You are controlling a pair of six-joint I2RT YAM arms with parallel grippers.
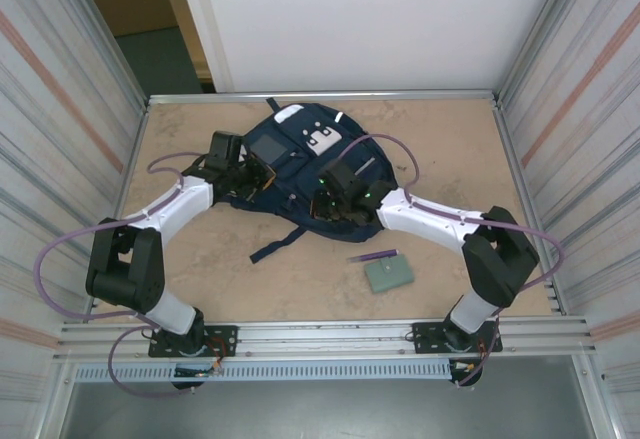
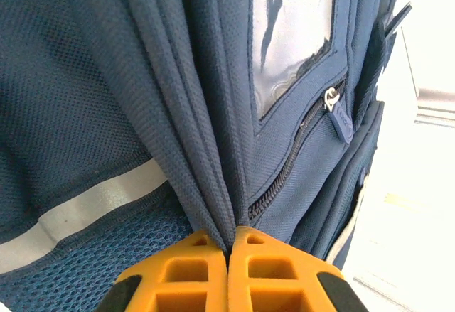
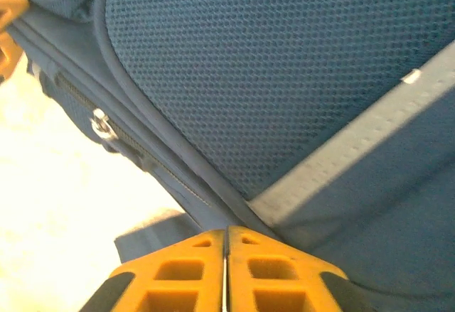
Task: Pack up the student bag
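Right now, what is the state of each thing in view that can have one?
student bag: lying on the table, pinched by both grippers.
left gripper: shut on a fold of the bag.
right gripper: shut on the bag's edge.
pocket zipper: closed along the part that shows.
purple pen: lying on the table, not packed.
grey-green pad: flat beside the pen, not packed.

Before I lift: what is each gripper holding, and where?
Both hold the bag: left gripper pinches a fold beside the zip; right gripper pinches the seam beside the mesh.
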